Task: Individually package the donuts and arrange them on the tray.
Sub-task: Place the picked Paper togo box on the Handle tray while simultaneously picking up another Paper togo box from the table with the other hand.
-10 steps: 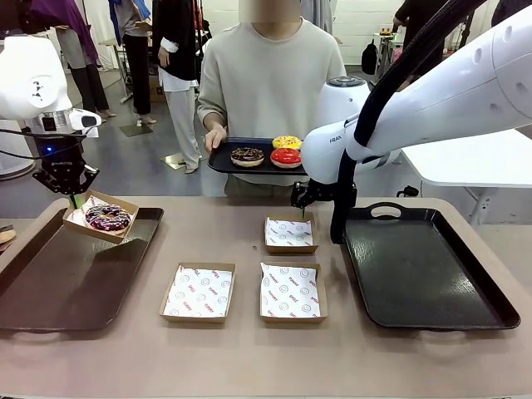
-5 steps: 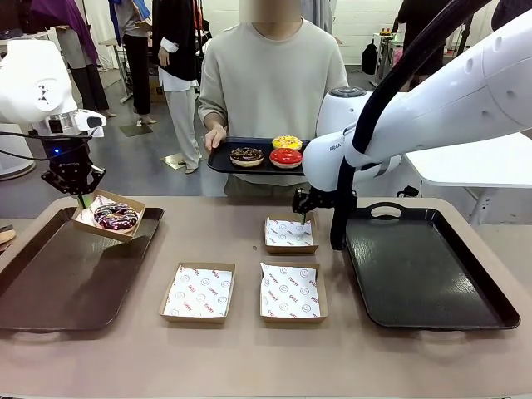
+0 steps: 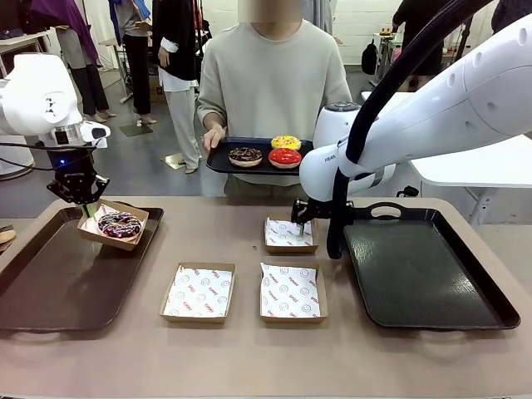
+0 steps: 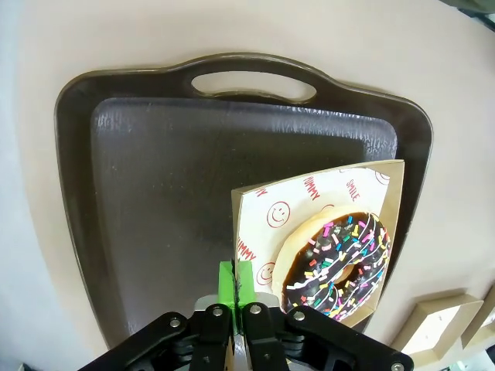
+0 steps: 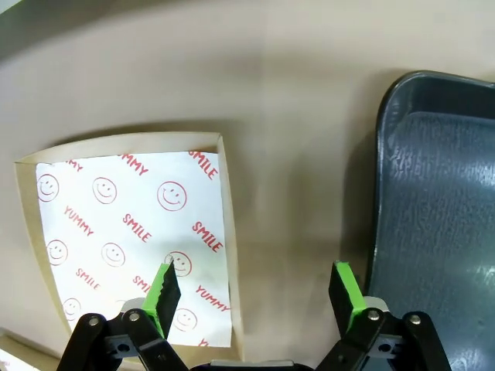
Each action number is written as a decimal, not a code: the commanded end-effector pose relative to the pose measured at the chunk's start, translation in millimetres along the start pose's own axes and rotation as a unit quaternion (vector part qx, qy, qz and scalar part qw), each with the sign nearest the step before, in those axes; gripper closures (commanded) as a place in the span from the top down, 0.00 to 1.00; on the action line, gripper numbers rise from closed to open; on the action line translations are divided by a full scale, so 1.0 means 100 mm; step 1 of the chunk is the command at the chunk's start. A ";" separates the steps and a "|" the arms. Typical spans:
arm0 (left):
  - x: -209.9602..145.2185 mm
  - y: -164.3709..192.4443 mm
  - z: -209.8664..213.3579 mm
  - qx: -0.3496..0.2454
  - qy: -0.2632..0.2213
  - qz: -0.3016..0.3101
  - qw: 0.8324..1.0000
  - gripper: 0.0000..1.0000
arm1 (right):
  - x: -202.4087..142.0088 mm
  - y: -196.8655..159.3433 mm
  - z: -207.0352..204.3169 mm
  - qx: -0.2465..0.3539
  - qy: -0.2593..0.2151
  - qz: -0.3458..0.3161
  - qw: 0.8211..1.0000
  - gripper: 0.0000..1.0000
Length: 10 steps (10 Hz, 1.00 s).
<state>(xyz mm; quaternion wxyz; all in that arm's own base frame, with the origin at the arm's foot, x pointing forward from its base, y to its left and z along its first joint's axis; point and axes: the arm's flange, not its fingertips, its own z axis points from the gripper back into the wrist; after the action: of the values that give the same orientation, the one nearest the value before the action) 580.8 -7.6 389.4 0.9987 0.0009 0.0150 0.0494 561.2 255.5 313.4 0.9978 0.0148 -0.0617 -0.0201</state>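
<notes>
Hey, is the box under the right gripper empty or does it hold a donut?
Empty. The box shows only its printed paper liner, no donut; the right gripper hangs open over its edge.

The box (image 4: 271, 209) holding the sprinkled donut (image 4: 363, 239) is carried rightward and lower over the left tray (image 3: 50, 291) by the left hand (image 3: 86, 207); the right hand (image 3: 299, 223) is lowered toward the far empty box (image 3: 287, 235).
</notes>
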 end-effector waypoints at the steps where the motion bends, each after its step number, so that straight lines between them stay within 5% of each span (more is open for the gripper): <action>1: 0.04 -0.01 0.01 -0.008 -0.006 0.010 1.000 0.01 | 0.06 0.11 -0.01 0.009 -0.008 -0.014 1.000 1.00; 10: 0.15 -0.07 -0.11 -0.012 -0.005 0.009 1.000 0.01 | 0.10 0.16 -0.06 0.008 -0.002 -0.023 1.000 1.00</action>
<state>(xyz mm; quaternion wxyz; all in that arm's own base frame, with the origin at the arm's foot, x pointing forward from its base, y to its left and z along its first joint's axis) 587.1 -10.0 379.6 0.9982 -0.0123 0.0152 0.0566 567.4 265.2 311.3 0.9974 0.0197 -0.0636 -0.0277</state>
